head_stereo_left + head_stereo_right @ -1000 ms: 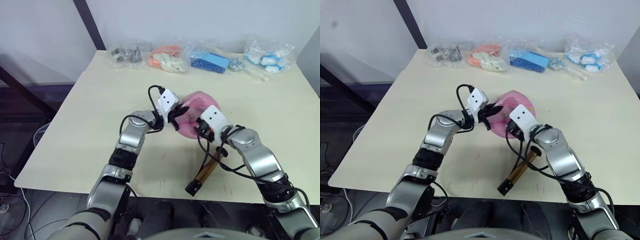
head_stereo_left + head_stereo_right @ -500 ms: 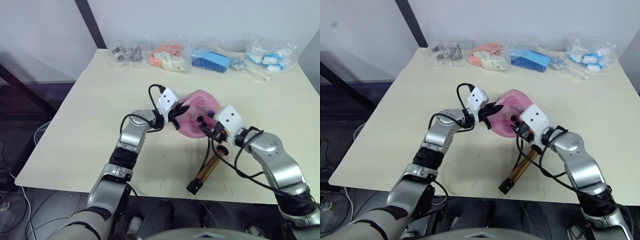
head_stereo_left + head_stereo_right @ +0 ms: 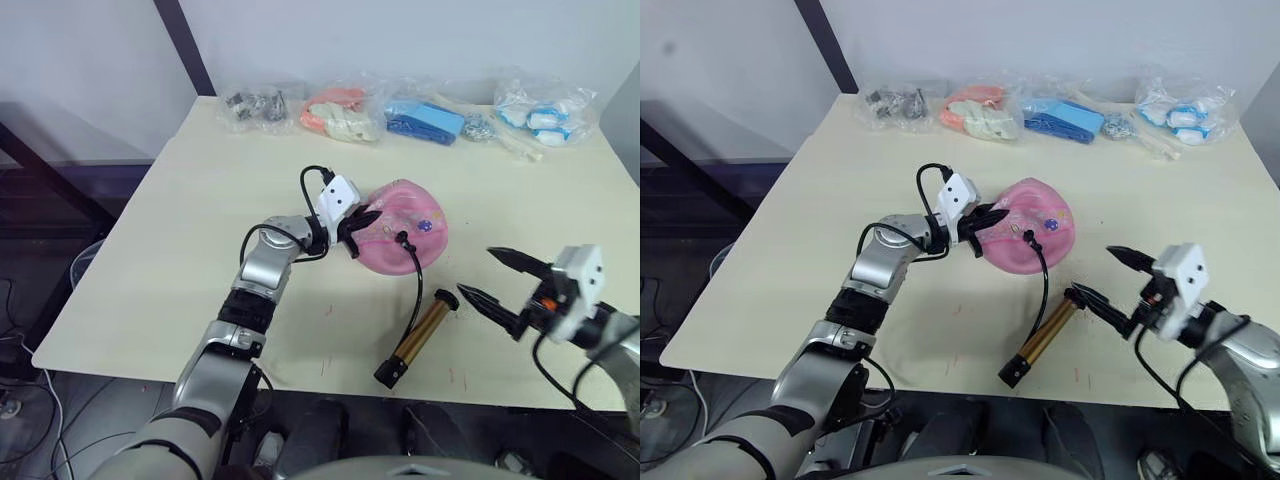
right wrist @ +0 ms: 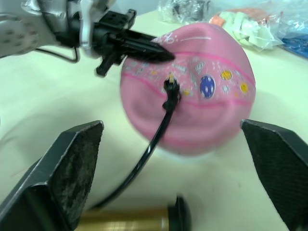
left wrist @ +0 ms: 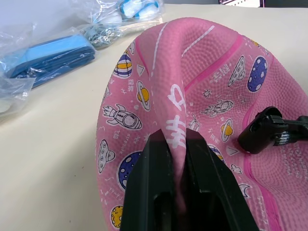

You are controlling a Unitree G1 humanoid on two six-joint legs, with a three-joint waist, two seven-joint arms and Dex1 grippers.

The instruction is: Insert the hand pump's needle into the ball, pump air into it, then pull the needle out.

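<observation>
With needle point(image 4: 170, 80) seated in ball point(image 3: 405, 240), left tool point(image 3: 357, 233) pinching ball's rim; right tool point(image 3: 495, 279) open, just beside hand pump point(image 3: 418, 338), nearer.

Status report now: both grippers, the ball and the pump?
Left gripper shut on ball rim. Right gripper open, empty, off to the side. Needle fitting seated on ball; hand pump lying on table. Nothing in the way.
</observation>
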